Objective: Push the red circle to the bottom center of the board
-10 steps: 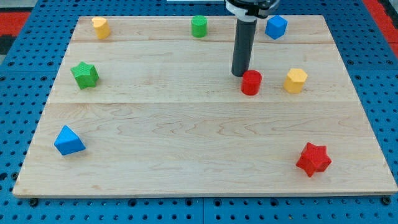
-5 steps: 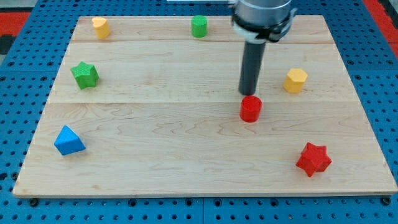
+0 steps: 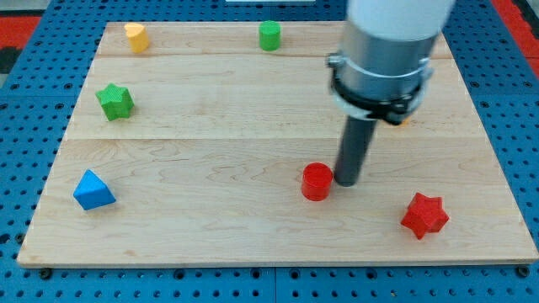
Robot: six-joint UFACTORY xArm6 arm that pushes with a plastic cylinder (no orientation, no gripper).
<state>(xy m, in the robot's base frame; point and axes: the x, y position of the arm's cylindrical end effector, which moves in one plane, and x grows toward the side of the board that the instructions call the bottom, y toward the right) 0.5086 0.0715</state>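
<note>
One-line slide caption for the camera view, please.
My tip sits just right of the red circle, low on the board, nearing bottom center.

A pale wooden worktop (image 3: 210,227) lies on a blue pegboard floor (image 3: 25,168), evenly lit; red panels (image 3: 25,34) show at both upper corners.

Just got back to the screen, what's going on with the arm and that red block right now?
My tip is down on the board, right against the red circle on its right-hand side in the view. The red circle sits in the lower half, a little right of the middle, not yet at the bottom centre. The red star lies apart to the lower right. The blue triangle, green star, yellow block and green block sit well away.
</note>
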